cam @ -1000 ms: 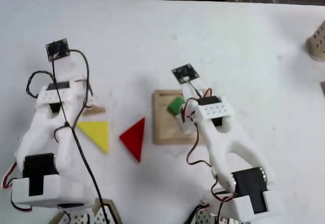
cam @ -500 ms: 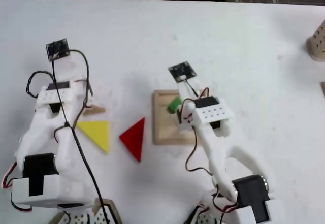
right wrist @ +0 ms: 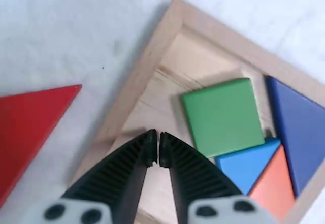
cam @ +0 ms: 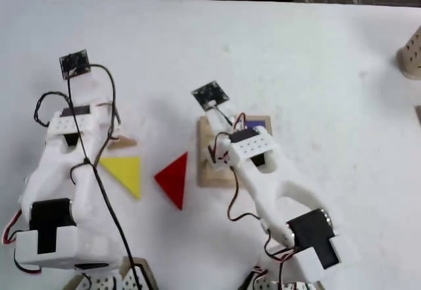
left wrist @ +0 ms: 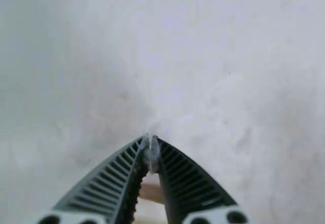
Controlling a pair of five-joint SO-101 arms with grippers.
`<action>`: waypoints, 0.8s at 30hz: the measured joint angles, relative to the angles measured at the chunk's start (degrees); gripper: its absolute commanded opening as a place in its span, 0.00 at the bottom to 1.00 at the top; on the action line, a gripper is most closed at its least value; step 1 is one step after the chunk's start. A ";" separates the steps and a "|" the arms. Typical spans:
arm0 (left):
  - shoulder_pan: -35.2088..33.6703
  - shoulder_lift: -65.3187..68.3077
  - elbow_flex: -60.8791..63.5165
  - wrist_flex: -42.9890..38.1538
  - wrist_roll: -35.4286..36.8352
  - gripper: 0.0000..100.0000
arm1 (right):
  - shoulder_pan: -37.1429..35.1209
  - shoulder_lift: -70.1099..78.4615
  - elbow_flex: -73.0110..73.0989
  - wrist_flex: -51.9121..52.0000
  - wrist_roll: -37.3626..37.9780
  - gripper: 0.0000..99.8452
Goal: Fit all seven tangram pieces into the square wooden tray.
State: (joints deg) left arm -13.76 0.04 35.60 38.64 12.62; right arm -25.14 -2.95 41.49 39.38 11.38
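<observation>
The square wooden tray (right wrist: 152,56) holds a green square (right wrist: 223,117), a dark blue triangle (right wrist: 299,127), a light blue triangle (right wrist: 249,163) and an orange piece (right wrist: 274,188). My right gripper (right wrist: 155,147) is shut and empty over the tray's bare corner beside the green square. In the high view the right arm (cam: 253,148) covers most of the tray (cam: 207,171). A red triangle (cam: 174,178) and a yellow triangle (cam: 123,173) lie on the table left of the tray. My left gripper (left wrist: 151,145) is shut above a tan piece (cam: 123,143).
The white table (cam: 197,47) stretches open toward the far side. A pale perforated object (cam: 411,53) stands at the right edge. Loose cables hang along both arms.
The right arm has swung left over the tray, so it now hides the green square in the high view. The left arm has not moved.
</observation>
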 measured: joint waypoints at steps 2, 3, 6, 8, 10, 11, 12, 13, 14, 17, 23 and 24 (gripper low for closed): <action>0.00 0.00 0.00 0.00 0.00 0.02 | 1.32 0.70 -0.97 0.00 0.00 0.02; 0.00 0.00 0.00 0.00 0.00 0.02 | 2.11 1.05 -1.41 0.00 0.00 0.02; 0.00 0.00 0.00 0.00 0.00 0.02 | 4.31 2.90 -3.34 -0.18 0.00 0.02; 0.00 0.00 0.00 0.00 0.00 0.02 | 4.75 3.52 -4.04 -0.18 0.00 0.02; 0.00 0.00 0.00 0.00 0.00 0.02 | 4.92 3.60 -4.31 0.18 0.00 0.02; 0.00 0.00 0.00 0.00 0.00 0.02 | 5.01 3.60 -4.40 0.62 0.00 0.02; 0.00 0.00 0.00 0.00 0.00 0.02 | 5.10 3.43 -4.40 1.05 0.00 0.02; 0.00 0.00 0.00 0.00 0.00 0.02 | 5.10 3.08 -4.40 1.58 0.00 0.02; 0.00 0.00 0.00 0.00 0.00 0.02 | 5.10 2.46 -4.40 2.20 0.00 0.02; 0.00 0.00 0.00 0.00 0.00 0.02 | 5.19 -0.09 -4.40 3.87 0.00 0.02; 0.00 0.00 0.00 0.00 0.00 0.02 | 6.95 -2.81 -4.40 4.57 0.00 0.02; 0.00 0.00 0.00 0.00 0.00 0.02 | 7.03 -2.81 -4.40 4.57 0.00 0.02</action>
State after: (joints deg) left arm -13.76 0.04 35.60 38.64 12.62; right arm -18.11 -5.76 37.10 43.96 11.38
